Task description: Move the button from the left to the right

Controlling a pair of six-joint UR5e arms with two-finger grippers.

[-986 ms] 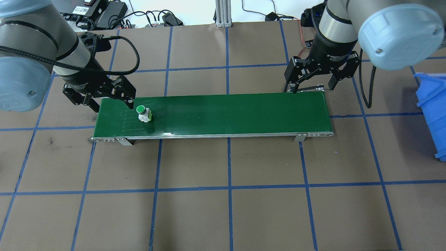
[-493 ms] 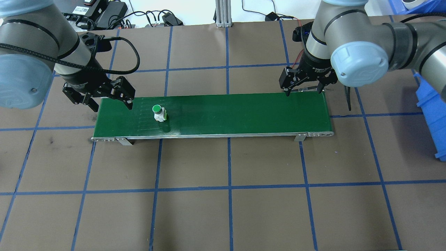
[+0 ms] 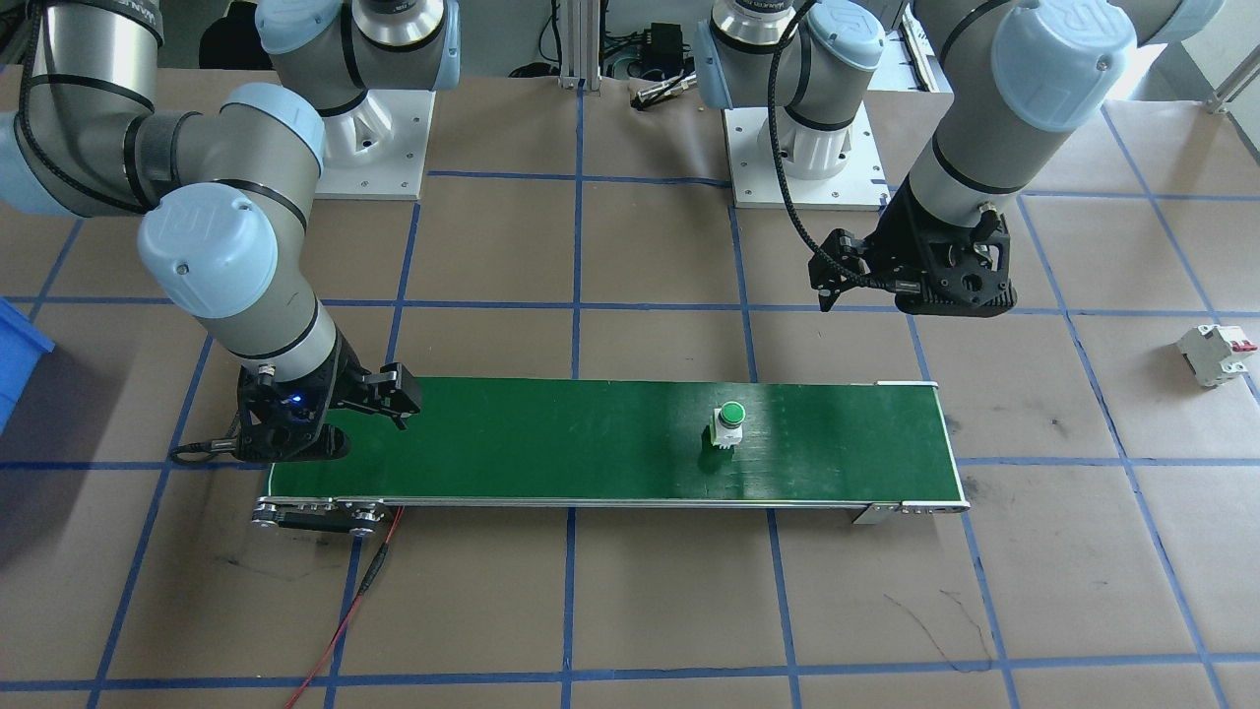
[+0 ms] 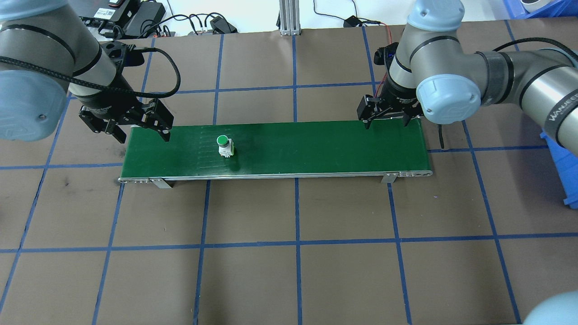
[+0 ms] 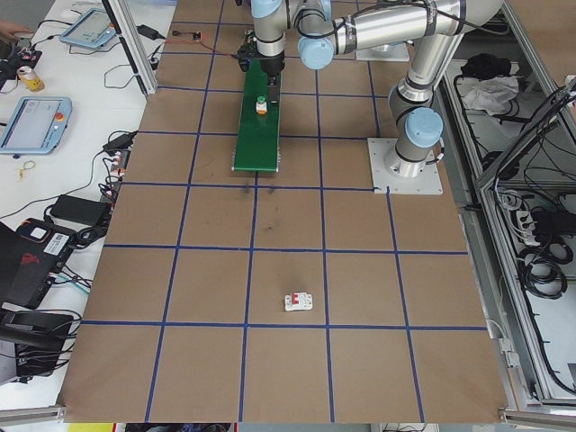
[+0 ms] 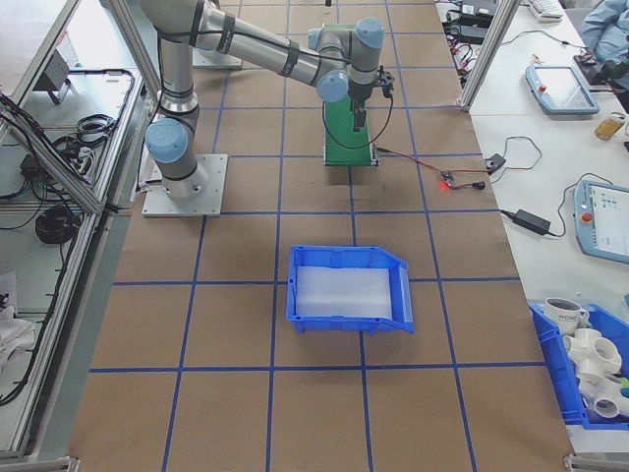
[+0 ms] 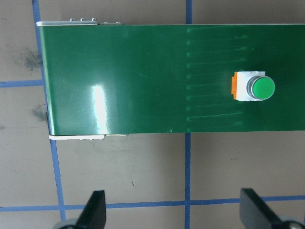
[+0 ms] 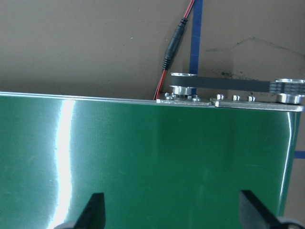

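Note:
The button has a round green cap on a white body and stands upright on the green conveyor belt, in the belt's left part. It also shows in the front view as the button and in the left wrist view as the button. My left gripper hangs open at the belt's left far corner, apart from the button, with nothing between its fingers. My right gripper is open and empty, low over the far edge of the belt's right end; the right wrist view shows its fingertips over bare belt.
A white circuit breaker with a red tab lies on the table past the belt's left end. A blue bin sits beyond the right end. A red cable runs from the belt's right-end motor. Cables and power bricks line the far table edge.
The button has travelled rightward along the belt, away from my left gripper. My right arm swung and brought its open gripper lower and slightly left at the belt's right end. The left gripper barely moved.

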